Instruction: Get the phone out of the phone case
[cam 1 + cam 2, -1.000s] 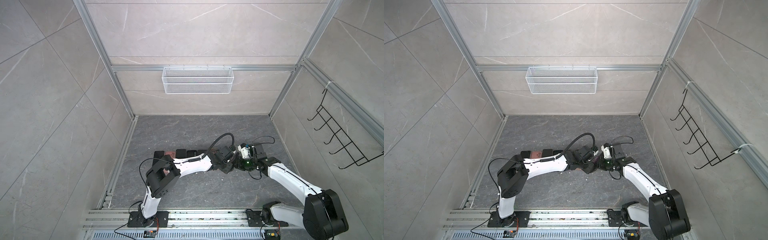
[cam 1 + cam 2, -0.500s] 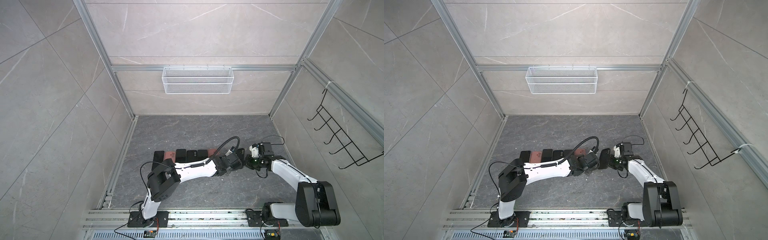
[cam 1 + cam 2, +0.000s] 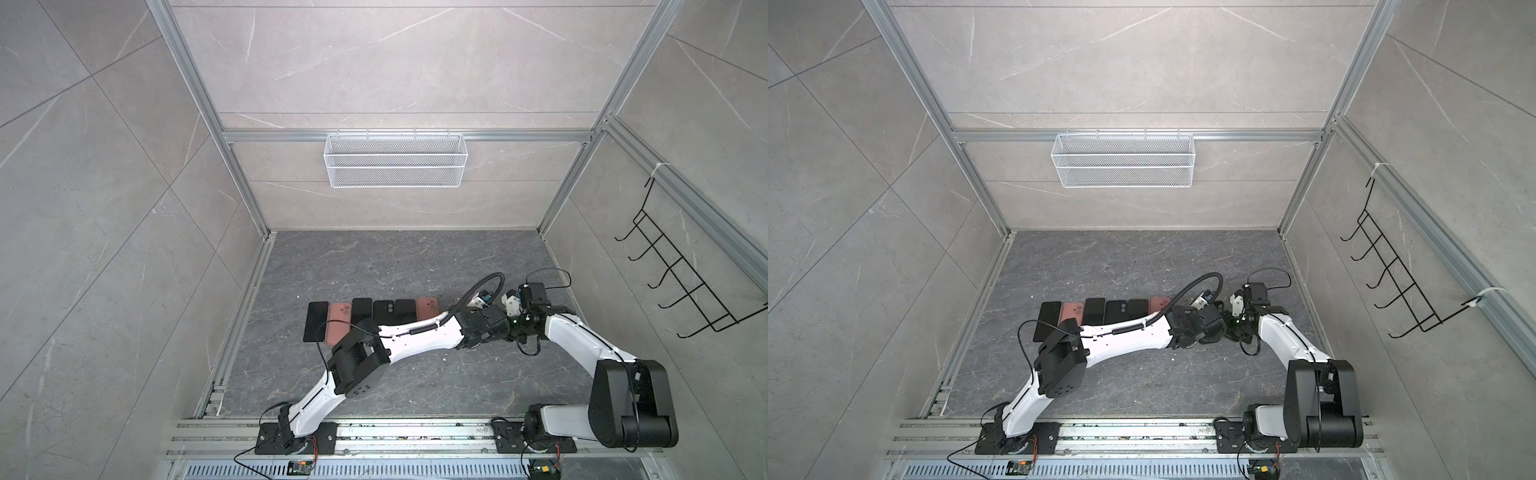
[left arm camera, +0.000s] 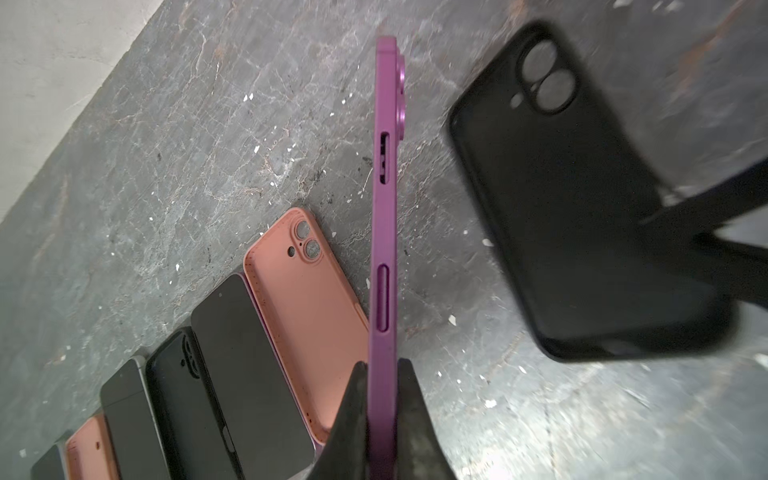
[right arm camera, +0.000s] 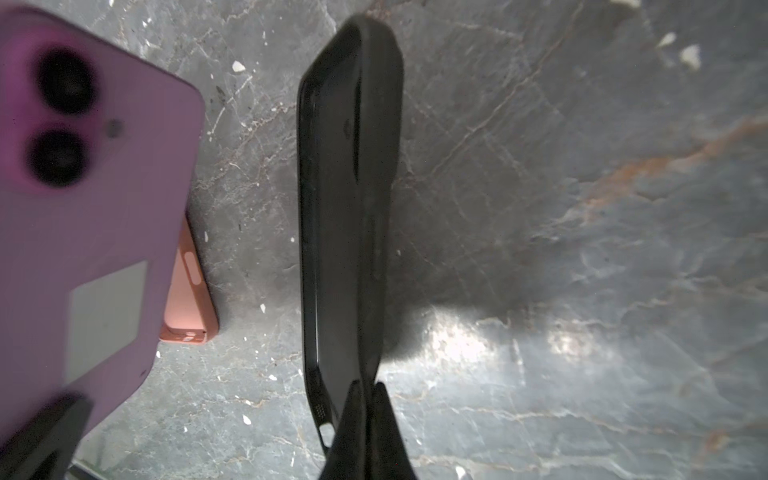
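A purple phone (image 4: 386,208) stands edge-on in the left wrist view, bare and out of its case. My left gripper (image 4: 382,365) is shut on its lower end. The empty black phone case (image 5: 349,187) hangs from my right gripper (image 5: 365,386), which is shut on its bottom rim. The two are apart: the case (image 4: 573,216) floats beside the phone, and the phone's back (image 5: 91,216) shows beside the case. In both top views the two grippers meet right of centre, left wrist (image 3: 484,326) facing right wrist (image 3: 525,326), and they hide the phone and case.
A row of several dark phones and pink cases (image 3: 370,316) lies on the grey stone floor left of the grippers; its nearest pink case (image 4: 307,316) is close under the phone. A white wire basket (image 3: 395,160) hangs on the back wall and a black hook rack (image 3: 681,286) on the right wall.
The right gripper has shifted to the right, away from the row of phones. The right arm's elbow has pulled in. Both grippers stay shut.
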You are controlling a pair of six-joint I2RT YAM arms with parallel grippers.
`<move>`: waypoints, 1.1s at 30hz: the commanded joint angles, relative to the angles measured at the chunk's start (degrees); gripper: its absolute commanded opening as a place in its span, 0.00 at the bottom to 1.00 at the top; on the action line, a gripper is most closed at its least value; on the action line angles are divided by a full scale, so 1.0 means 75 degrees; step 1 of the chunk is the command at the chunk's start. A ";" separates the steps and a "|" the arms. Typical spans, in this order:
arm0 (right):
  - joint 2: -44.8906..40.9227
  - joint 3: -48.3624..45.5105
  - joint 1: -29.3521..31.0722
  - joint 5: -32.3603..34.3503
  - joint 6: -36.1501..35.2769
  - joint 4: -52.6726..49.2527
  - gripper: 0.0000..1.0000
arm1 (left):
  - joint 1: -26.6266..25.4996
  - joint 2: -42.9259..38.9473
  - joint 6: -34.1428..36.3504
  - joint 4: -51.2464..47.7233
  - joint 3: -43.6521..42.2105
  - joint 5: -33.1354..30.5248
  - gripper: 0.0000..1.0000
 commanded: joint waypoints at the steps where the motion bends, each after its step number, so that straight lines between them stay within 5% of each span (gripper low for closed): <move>1: 0.0033 0.0301 -0.0005 0.0319 -0.0192 -0.0480 0.00 | -0.0149 0.0144 -0.0164 -0.0668 0.0502 -0.0763 0.00; 12: 0.0298 0.0453 -0.0016 0.0229 -0.0282 -0.0623 0.00 | -0.0591 0.1483 -0.0294 -0.1600 0.1839 -0.1492 0.01; 25: 0.0668 0.0550 -0.0015 0.0459 -0.0246 -0.0572 0.00 | -0.0675 0.1497 -0.0282 -0.0378 0.1862 -0.0704 0.44; 29: 0.0782 0.0582 -0.0023 0.0566 -0.0194 -0.0556 0.00 | -0.0468 0.0796 -0.0493 0.0150 0.1422 -0.0332 0.51; 33: 0.0876 0.0605 -0.0017 0.0716 -0.0170 -0.0503 0.00 | -0.0098 -0.1210 -0.0618 0.1882 -0.0784 0.0355 0.59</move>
